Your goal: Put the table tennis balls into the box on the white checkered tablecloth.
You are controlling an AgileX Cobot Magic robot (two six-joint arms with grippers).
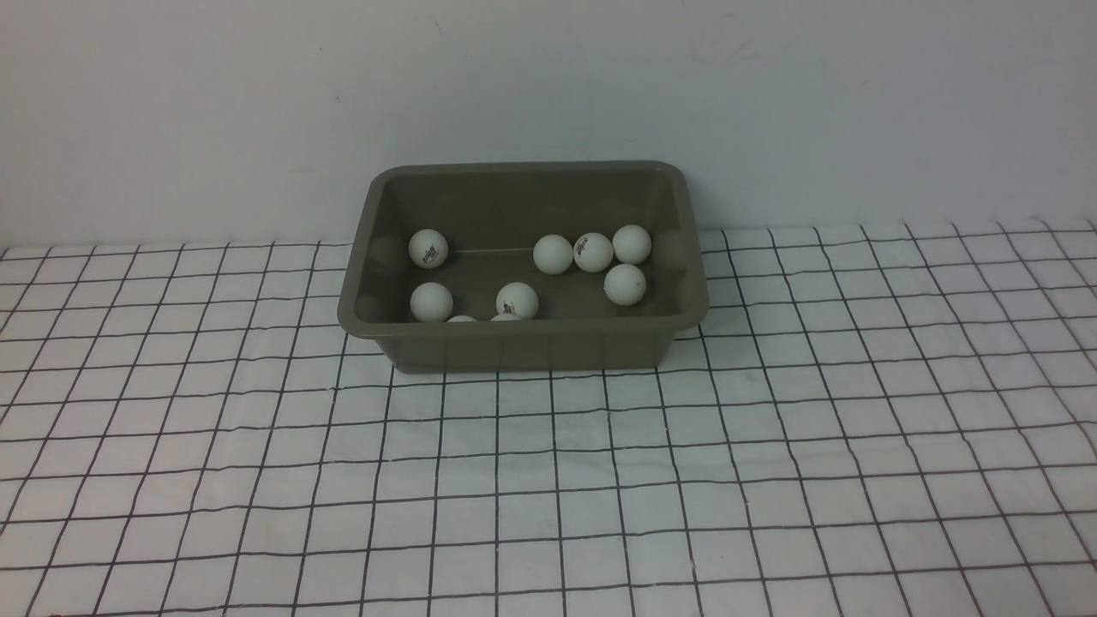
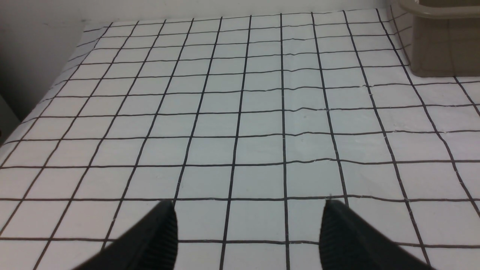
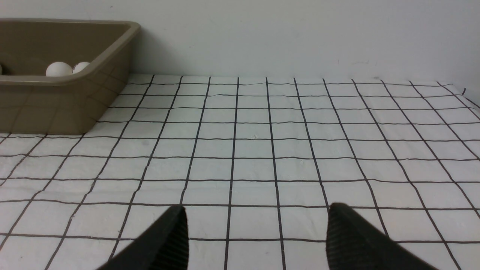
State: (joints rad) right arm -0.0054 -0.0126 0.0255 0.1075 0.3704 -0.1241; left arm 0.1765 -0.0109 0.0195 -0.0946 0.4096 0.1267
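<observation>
Front view shows the box (image 1: pixel 523 343), an olive-grey tub with a flared rim, standing on the white checkered tablecloth (image 1: pixel 548 480) close to the pale wall (image 1: pixel 548 86). All the table tennis balls (image 1: pixel 553 254) that can be seen lie inside the box: two near its left wall, a cluster of four toward its right side, one near the middle, and two more peeking just above the near rim. No ball lies on the cloth in any view. Neither arm appears in the front view.

From the left wrist, the left gripper (image 2: pixel 247 232) hangs over bare cloth with its two dark fingers (image 2: pixel 157 240) spread wide and nothing between them; a corner of the box sits well apart. From the right wrist, the right gripper (image 3: pixel 255 236) is likewise spread and empty above the cloth, with the box off to one side and two balls visible over its rim.
</observation>
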